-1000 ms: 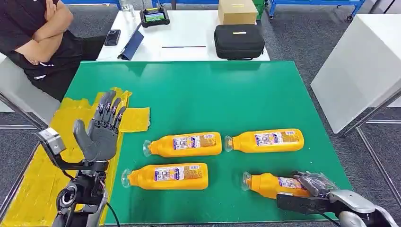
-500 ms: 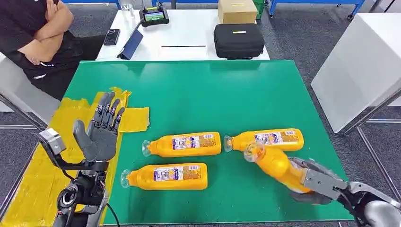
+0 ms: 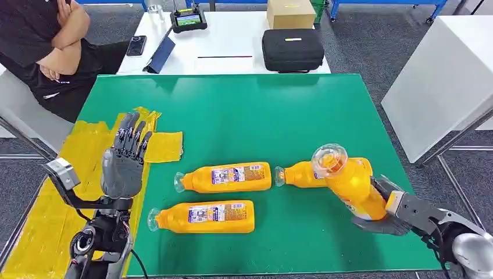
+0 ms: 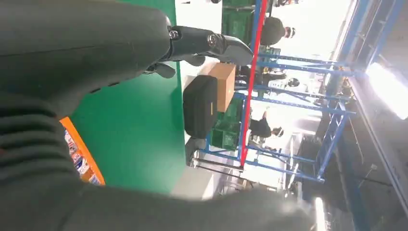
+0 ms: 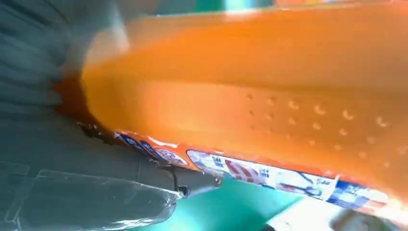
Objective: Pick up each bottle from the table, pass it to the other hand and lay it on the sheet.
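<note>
You are holding the lifted orange bottle in the right hand, fingers wrapped around its lower body above the worktop's near right corner; it looks like smooth, stiff, full plastic, likely heavy and a little slippery, so have the other hand take it round the mid-body label rather than the narrow neck. Its long axis is tilting steeply, with the clear cap end pointing up and toward the far left, the base down in your palm. The left hand is waiting empty, fingers straight and apart, over the yellow sheet at the near left edge.
</note>
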Controlling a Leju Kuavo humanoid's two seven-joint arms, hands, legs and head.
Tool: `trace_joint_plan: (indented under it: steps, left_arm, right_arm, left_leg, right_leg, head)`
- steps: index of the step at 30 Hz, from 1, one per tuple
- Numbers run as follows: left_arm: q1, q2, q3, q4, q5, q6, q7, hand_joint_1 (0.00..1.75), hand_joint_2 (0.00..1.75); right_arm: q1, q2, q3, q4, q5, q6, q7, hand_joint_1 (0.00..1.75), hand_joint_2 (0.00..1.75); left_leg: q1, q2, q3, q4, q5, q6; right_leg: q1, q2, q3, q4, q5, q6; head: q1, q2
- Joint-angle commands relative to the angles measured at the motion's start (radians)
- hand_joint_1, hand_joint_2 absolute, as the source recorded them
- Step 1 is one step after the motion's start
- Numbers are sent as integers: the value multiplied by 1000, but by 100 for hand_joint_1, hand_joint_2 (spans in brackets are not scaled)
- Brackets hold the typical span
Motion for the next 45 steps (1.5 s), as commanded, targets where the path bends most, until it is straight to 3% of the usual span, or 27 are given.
trace_joint_plan:
  steps: [1, 6, 11, 20, 26, 38, 45]
  left_arm:
    - [-16, 20, -50, 8, 20, -15, 23, 0, 175]
    - [-8, 25, -86, -18, 31, -28, 40, 0, 175]
    - [-35, 33, -104, 1, 100, -46, 55, 0, 175]
    - [-108, 4, -205, 58, 226, -22, 152, 0, 175]
    - [-154, -18, -242, 40, 206, 28, 171, 0, 175]
    - [-192, -40, -248, 22, 77, 202, 161, 0, 175]
    - [-204, -41, -246, 13, 56, 227, 161, 0, 175]
  right_arm:
    - [-296, 249, 188, 199, -5, -56, 17, 175, 175]
    - [-314, 370, 226, 167, 33, -114, 71, 175, 175]
    - [-374, 417, 278, 210, 67, -107, 115, 175, 175]
    - [-466, 533, 318, 342, 161, -212, 136, 175, 175]
    - [-523, 570, 362, 392, 216, -238, 168, 175, 175]
    - [-544, 650, 343, 426, 231, -243, 214, 175, 175]
    - [-571, 675, 359, 479, 280, -237, 231, 175, 175]
  left_leg:
    - [2, 8, 4, -2, 0, -5]
    - [3, 6, 5, -2, 0, -6]
    - [2, 5, 3, 0, 0, -5]
    - [2, 2, 2, 0, 1, -5]
    - [1, -1, 0, 0, 2, -3]
    - [2, 0, 0, 1, 1, -5]
    - [2, 0, 1, 2, 1, -6]
  right_leg:
    - [2, 7, 2, -3, 2, -1]
    - [2, 5, 2, -1, 1, -1]
    - [1, 5, 0, 2, 1, -1]
    - [1, 2, -1, 2, 1, 0]
    - [0, 0, -2, 3, 0, 0]
    - [1, 0, -2, 3, 0, 0]
    - [1, 0, -1, 4, 0, 0]
  head:
    - [0, 0]
    - [0, 0]
    - [0, 0]
    - [1, 0]
    - [0, 0]
    - [0, 0]
    - [0, 0]
